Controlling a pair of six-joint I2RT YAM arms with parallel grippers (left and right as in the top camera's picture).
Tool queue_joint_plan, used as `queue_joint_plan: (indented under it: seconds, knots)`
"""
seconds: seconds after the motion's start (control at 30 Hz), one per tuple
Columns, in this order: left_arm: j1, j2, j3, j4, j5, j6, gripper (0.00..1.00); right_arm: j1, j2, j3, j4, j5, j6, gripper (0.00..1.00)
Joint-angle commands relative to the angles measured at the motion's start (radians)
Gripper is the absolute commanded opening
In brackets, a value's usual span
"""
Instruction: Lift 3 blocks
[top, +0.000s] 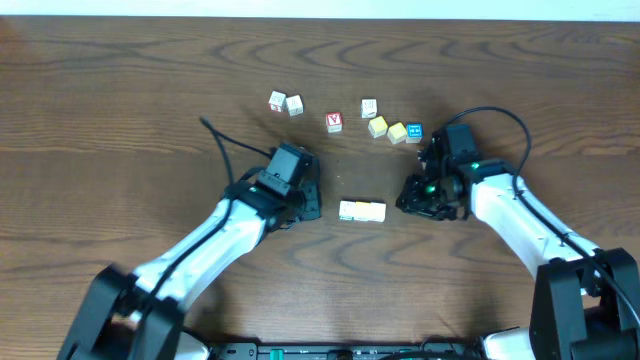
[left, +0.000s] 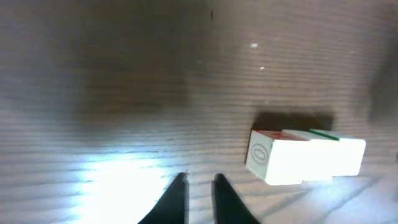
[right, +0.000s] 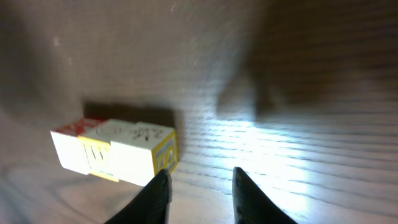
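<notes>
A dark wood-grain tabletop (top: 120, 80) carries the three blocks (top: 362, 211) at mid-frame in the overhead view, lying end to end in one short row, touching each other. The left claw (left: 199, 178) sits just left of the row, its tips parted by a narrow gap around nothing, and the right claw (right: 201, 173) sits just right of it, spread wider and also empty. Farther up the frame lie loose cubes (top: 294, 105), among them a red-faced cube (top: 334, 122) and a blue-faced cube (top: 414, 132).
</notes>
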Motion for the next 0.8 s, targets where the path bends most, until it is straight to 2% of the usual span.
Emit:
queue_joint_plan:
  seconds: [0.0,0.13,0.3,0.4,0.47,0.5,0.53,0.77]
  knots:
    - [0.028,-0.107,0.020,-0.035,-0.070,0.024,0.34,-0.026,-0.056,0.056,-0.070,0.055,-0.034,0.47]
    - [0.068,-0.211,0.020,-0.102,-0.103,0.024,0.54,-0.028,-0.156,0.062,-0.151,0.079,-0.041,0.60]
    - [0.110,-0.289,0.020,-0.196,-0.175,0.027,0.64,-0.023,-0.340,0.062,-0.284,0.079,-0.041,0.65]
    - [0.119,-0.296,0.020,-0.241,-0.234,0.039,0.68,-0.001,-0.466,0.061,-0.350,0.079,-0.041,0.72]
    - [0.119,-0.293,0.020,-0.264,-0.264,0.039,0.72,0.022,-0.556,0.061,-0.386,0.082,-0.040,0.79]
    - [0.119,-0.293,0.020,-0.275,-0.271,0.039,0.73,0.031,-0.589,0.061,-0.399,0.082,-0.040,0.92]
    - [0.119,-0.293,0.020,-0.282,-0.271,0.039,0.74,0.042,-0.631,0.061,-0.417,0.083,-0.040,0.99]
    - [0.119,-0.293,0.020,-0.285,-0.270,0.038,0.74,0.058,-0.830,0.061,-0.526,0.086,-0.040,0.99]
